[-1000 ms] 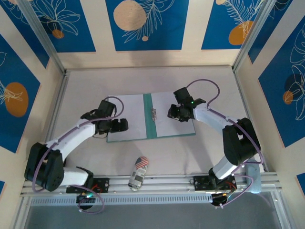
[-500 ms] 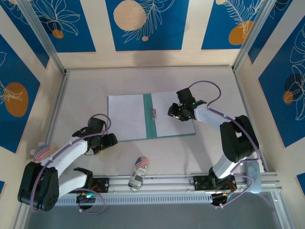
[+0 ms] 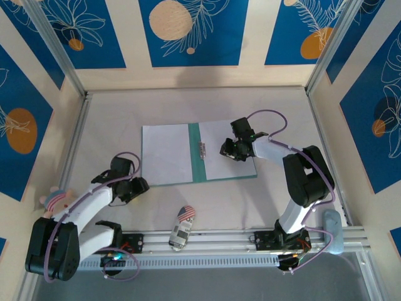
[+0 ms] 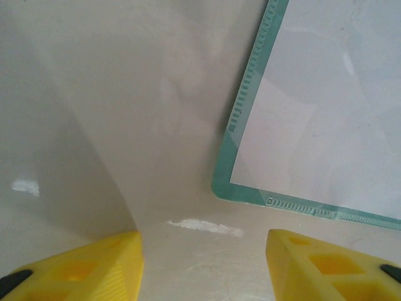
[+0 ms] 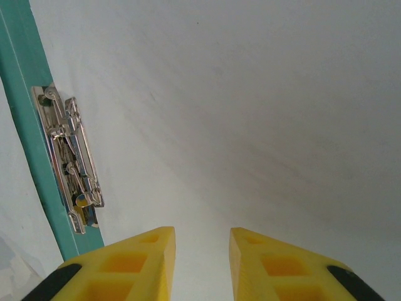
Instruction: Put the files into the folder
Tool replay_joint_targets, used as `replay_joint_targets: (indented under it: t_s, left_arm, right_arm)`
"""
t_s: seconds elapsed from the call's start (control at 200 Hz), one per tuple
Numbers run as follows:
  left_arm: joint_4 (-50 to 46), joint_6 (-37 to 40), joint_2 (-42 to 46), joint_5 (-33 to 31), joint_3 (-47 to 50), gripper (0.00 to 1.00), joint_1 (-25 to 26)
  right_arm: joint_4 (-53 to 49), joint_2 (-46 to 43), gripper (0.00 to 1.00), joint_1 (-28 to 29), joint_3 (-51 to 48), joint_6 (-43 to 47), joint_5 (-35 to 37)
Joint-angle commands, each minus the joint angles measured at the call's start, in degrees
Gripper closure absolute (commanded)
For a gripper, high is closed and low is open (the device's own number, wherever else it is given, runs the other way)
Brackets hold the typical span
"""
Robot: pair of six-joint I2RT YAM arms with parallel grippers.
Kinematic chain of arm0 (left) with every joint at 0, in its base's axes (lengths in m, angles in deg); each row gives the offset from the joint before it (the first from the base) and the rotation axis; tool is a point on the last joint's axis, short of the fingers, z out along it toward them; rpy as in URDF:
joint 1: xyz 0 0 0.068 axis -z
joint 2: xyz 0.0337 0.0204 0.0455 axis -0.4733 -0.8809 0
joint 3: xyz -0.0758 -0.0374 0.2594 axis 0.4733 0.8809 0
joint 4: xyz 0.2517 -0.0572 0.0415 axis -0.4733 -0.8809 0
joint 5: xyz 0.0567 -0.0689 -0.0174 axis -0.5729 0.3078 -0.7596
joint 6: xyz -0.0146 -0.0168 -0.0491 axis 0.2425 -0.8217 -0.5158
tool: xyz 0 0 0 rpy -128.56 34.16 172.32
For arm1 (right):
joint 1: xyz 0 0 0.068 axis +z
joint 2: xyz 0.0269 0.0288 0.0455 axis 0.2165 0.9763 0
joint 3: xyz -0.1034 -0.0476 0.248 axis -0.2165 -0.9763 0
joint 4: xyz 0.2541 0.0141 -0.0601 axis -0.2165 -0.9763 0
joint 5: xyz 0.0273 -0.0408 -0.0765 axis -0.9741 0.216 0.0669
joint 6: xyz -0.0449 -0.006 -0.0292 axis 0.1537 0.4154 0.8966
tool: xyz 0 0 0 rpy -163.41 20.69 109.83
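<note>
Teal-green folder (image 3: 195,152), white files (image 3: 166,153), glasses case (image 3: 182,227) (stars-and-stripes end)

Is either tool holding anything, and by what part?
Nothing is held: left tool open over the table beside the folder; right tool open above a file.

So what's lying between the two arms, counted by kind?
Green folder: 1
White paper sheets: 2
Glasses case: 1
Total: 4
</note>
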Motion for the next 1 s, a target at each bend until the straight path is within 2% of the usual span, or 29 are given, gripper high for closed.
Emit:
replay_joint_targets:
  t_s: [0.0,0.295,0.555,0.74,0.995]
  left_arm:
    - [4.6,0.3,1.1,4.2,0.6,0.49,-0.8]
    - [4.3,0.5,2.8,4.9,0.6,0.52,-2.4]
    - [4.3,0.6,1.3,4.9,1.0,0.44,-4.1]
    - [5.9,0.4,0.5,6.6,1.2,0.52,-4.6]
    - [7.4,0.4,-1.1,7.8,1.7,0.54,-4.9]
  right_arm:
    - [-1.0,0.8,0.70,0.0,1.7,-0.4,-1.2]
    - [-2.7,2.9,0.70,0.0,3.5,-0.5,-1.4]
    - [-3.3,3.5,0.70,0.1,4.1,-0.5,-1.3]
    - [-3.8,4.1,0.70,0.0,4.5,-0.5,-1.5]
    - [-4.7,5.3,0.70,0.0,5.5,-0.5,-2.0]
